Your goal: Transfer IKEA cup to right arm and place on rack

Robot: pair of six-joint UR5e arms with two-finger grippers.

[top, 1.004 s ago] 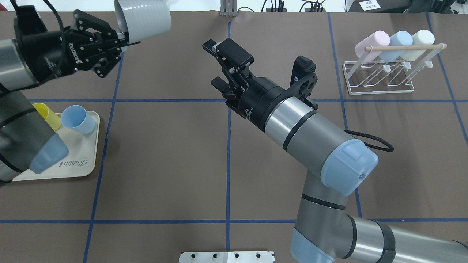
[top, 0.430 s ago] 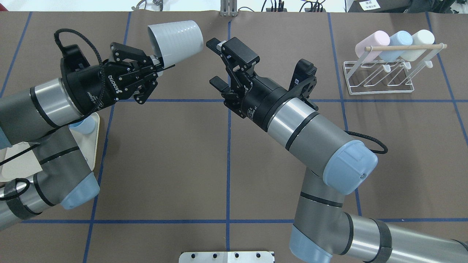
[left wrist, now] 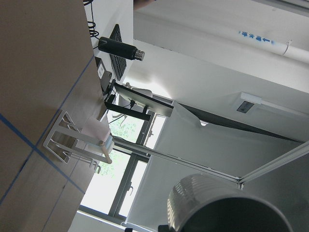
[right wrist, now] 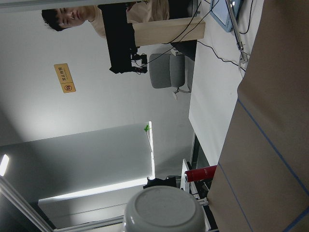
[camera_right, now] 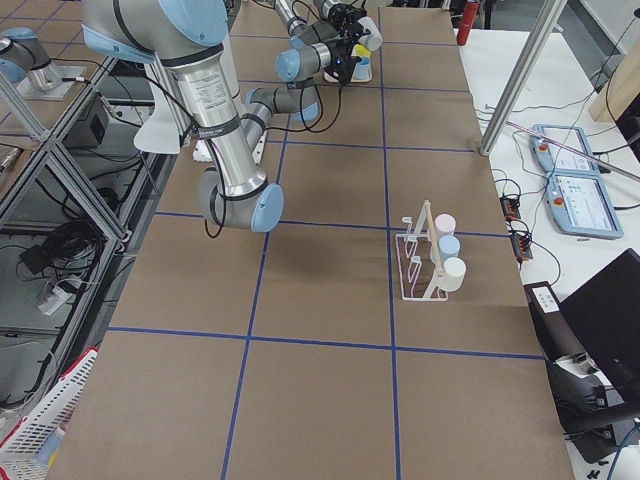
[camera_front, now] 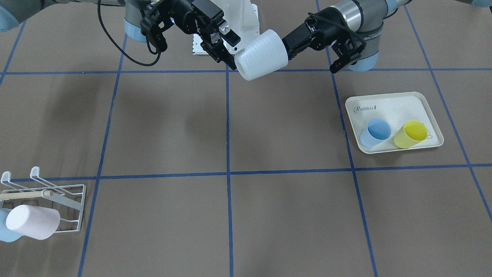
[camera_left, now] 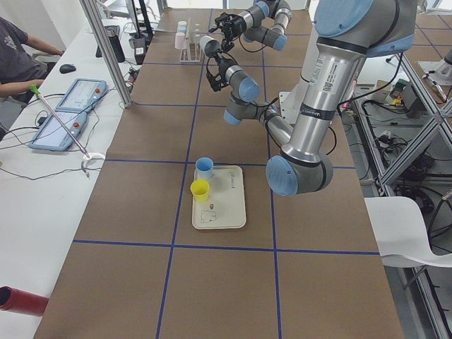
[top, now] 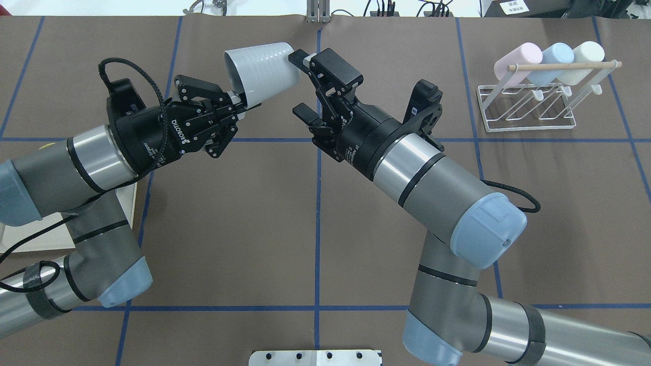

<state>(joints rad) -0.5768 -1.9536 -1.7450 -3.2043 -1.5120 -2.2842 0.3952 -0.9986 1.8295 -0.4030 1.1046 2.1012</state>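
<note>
The IKEA cup is white and ribbed and lies tilted in the air, base toward the right arm. My left gripper is shut on its rim. It also shows in the front view with the cup. My right gripper is open, and the cup's base sits at the mouth of its jaws, by the upper finger. The right wrist view shows the cup's base close up; the left wrist view shows its side. The white wire rack with the wooden dowel stands at the far right.
The rack holds a pink cup, a blue cup and a cream cup. A cream rabbit tray on my left holds a blue cup and a yellow cup. Blue tape lines cross the brown table.
My left arm has swung right with the cup, bringing its base up to the right gripper's open jaws. The right gripper has stayed in place.
</note>
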